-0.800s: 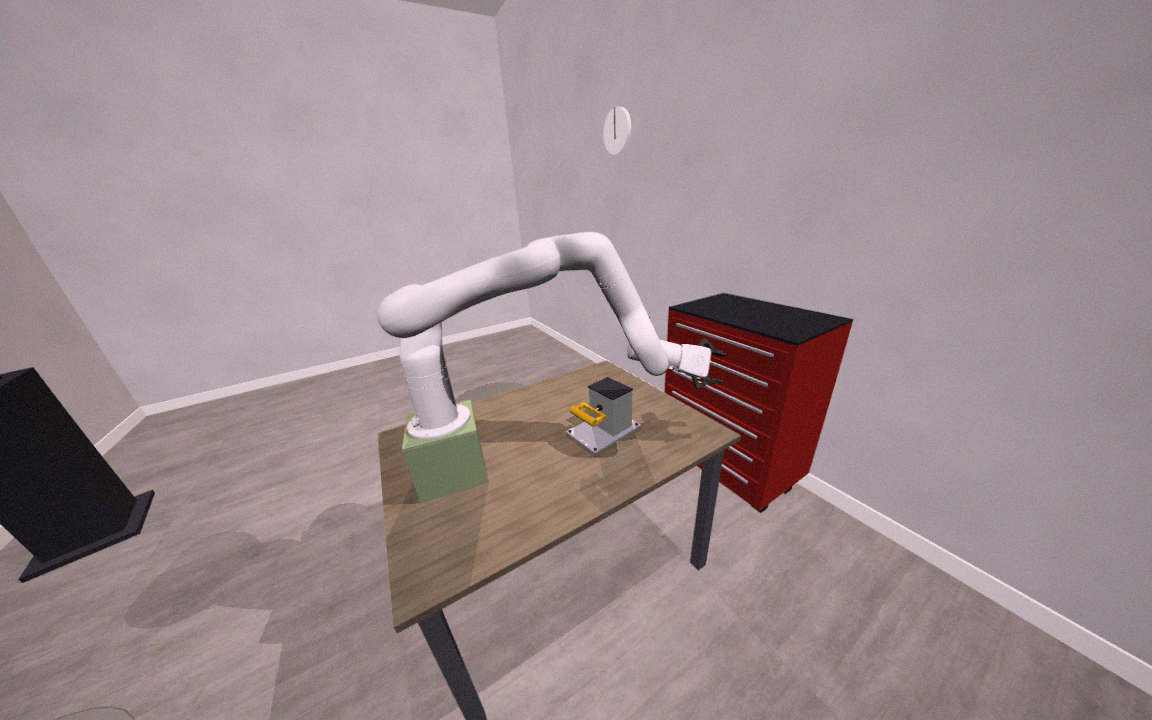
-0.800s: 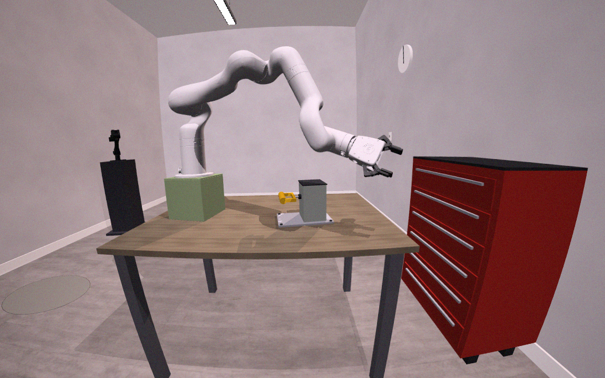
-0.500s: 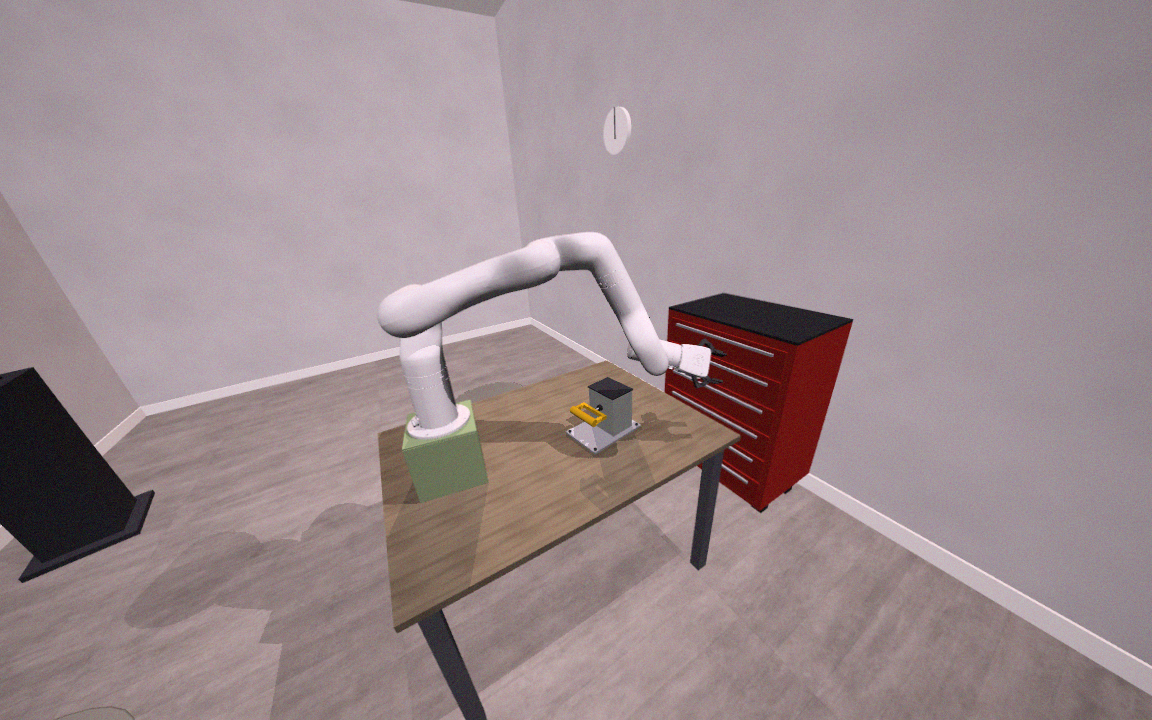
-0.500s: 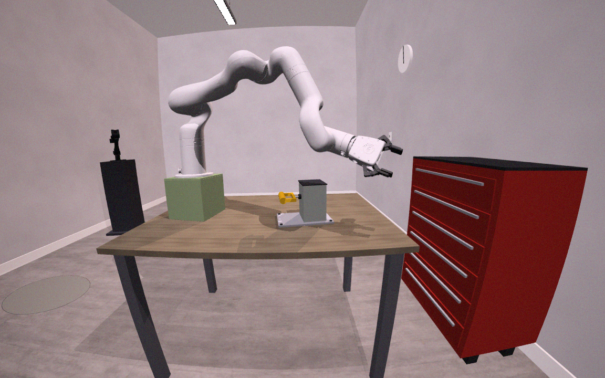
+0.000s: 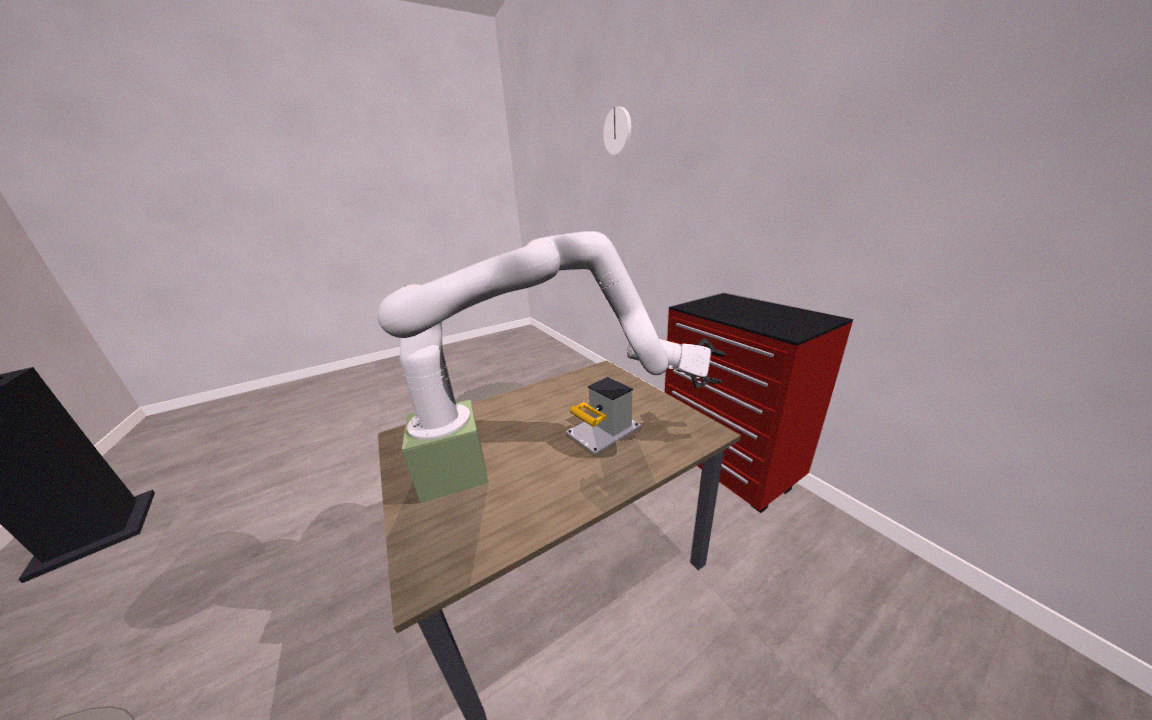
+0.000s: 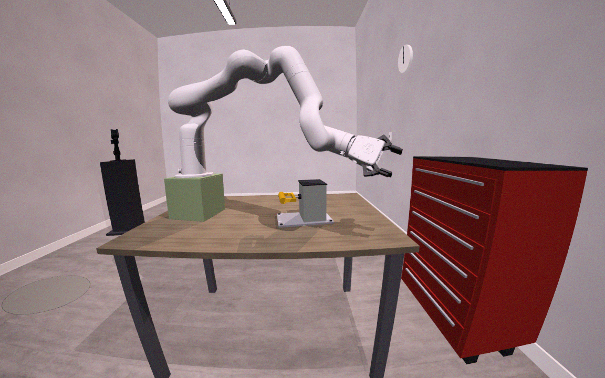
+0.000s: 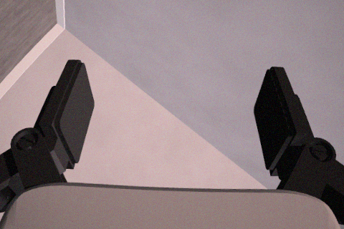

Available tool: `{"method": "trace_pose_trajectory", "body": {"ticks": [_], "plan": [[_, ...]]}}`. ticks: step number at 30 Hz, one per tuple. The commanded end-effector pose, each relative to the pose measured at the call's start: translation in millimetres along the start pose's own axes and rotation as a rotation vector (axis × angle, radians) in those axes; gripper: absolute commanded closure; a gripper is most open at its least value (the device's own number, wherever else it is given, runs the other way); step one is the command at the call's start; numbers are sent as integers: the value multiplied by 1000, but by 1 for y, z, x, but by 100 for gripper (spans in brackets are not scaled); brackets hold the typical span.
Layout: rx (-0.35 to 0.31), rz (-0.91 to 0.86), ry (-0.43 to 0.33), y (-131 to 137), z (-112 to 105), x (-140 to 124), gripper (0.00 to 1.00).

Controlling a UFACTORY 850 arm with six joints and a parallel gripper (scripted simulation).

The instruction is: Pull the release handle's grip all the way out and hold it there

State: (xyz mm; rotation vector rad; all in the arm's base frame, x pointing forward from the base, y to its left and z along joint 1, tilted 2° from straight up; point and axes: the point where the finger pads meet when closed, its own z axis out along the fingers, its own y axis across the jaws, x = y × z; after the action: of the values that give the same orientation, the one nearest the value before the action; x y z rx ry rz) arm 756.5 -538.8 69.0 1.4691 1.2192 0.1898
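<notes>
The release handle's yellow grip (image 5: 584,414) sticks out of a grey housing (image 5: 610,405) with a black top, on a metal base plate near the middle of the wooden table. It also shows in the exterior view (image 6: 286,197), left of the housing (image 6: 312,200). My gripper (image 6: 387,161) is open and empty, high in the air past the table's right edge, on the far side of the housing from the grip. It points away from the table toward the wall. In the top view the gripper (image 5: 707,365) overlaps the red cabinet. The wrist view shows both fingers spread wide against bare wall.
A red drawer cabinet (image 6: 478,244) with a black top stands close to the gripper, right of the table. My arm's green base block (image 6: 195,196) sits on the table's left rear. A black stand (image 6: 121,195) stands on the floor to the left.
</notes>
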Motion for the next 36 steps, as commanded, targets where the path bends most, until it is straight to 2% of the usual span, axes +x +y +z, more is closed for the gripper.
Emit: {"method": "trace_pose_trajectory", "body": {"ticks": [1, 5, 8, 10, 13, 17, 24, 25, 27, 30, 34, 36], "plan": [[18, 5, 8, 4, -5, -3, 0], [69, 16, 33, 7, -20, -6, 0], [128, 30, 63, 10, -40, -8, 0], [128, 30, 63, 10, -40, -8, 0], [202, 49, 103, 13, -68, -11, 0], [315, 81, 168, 16, -120, -12, 0], [438, 124, 257, 20, -189, -15, 0], [447, 129, 272, 25, -197, -21, 0], [447, 129, 272, 25, -197, -21, 0], [489, 143, 322, 42, -227, -44, 0], [535, 148, 354, 53, -258, -67, 0], [539, 148, 356, 53, -261, -69, 0]]}}
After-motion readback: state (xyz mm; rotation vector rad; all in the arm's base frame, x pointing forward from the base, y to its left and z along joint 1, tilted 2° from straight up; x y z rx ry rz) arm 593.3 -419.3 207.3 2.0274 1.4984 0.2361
